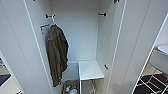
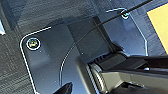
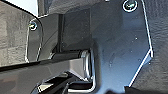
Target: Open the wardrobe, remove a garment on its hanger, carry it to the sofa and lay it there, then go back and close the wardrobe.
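The wardrobe (image 1: 82, 37) stands right in front of me in the head view with both tall white doors swung open, the left door (image 1: 15, 50) and the right door (image 1: 135, 50) framing the interior. A dark olive-green jacket (image 1: 57, 55) hangs inside on the left, below a dark bracket (image 1: 50, 16). The rest of the hanging space to its right is bare white wall. Both wrist views look down past my own dark plate onto grey carpet (image 2: 15, 67).
A white shelf (image 1: 90, 70) sits low on the wardrobe's right side. A box of small items (image 1: 70, 88) rests on the wardrobe floor. Beyond the right door are a white round table (image 1: 162, 48) and a dark patterned rug (image 1: 150, 85). A yellow patch (image 2: 158, 22) lies on the carpet.
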`<state>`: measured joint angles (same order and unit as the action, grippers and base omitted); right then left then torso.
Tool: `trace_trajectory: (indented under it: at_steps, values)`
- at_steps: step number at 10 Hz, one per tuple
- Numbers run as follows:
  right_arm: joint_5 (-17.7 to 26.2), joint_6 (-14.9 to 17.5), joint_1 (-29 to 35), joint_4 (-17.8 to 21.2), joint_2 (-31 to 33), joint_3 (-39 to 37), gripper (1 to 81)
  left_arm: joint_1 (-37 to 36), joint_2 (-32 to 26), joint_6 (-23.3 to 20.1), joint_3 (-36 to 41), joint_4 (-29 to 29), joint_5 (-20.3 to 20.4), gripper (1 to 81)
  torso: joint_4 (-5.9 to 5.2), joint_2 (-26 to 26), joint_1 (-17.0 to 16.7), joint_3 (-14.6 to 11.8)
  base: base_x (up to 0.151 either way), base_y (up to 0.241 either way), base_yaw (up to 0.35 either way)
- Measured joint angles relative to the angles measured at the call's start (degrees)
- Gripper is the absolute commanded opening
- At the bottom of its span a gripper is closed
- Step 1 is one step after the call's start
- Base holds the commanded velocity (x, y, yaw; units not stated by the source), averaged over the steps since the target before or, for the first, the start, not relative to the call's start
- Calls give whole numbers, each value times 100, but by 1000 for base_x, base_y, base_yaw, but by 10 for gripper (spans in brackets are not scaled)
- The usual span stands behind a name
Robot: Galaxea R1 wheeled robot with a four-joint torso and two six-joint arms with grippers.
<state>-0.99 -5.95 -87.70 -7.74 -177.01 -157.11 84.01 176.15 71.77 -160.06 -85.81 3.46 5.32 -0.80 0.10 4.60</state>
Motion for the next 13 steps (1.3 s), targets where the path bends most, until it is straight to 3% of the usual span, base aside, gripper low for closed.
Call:
trace_trajectory:
  at_steps: [5,7,9,10,11,13]
  values:
    - [11,-2,-20,0,2,0,811,63,-63,199,0,50,-5,811,0,-2,-2,0,0,0,0]
    - [46,-2,11,0,5,0,811,163,-173,660,-2,340,-33,811,0,-2,-2,0,0,0,0]
    - [77,0,46,0,2,0,811,455,-156,596,-27,819,-223,811,0,-2,-2,0,0,0,0]
    - [85,17,74,-2,5,2,811,529,-107,168,-20,1128,-265,811,0,-2,-2,0,0,0,0]
    - [99,15,74,-44,5,2,811,508,-60,-551,6,1575,-351,811,0,-2,-2,0,0,0,0]
    - [101,17,73,-112,18,63,811,391,-77,-2701,22,3134,-662,811,0,-2,-2,0,0,0,0]
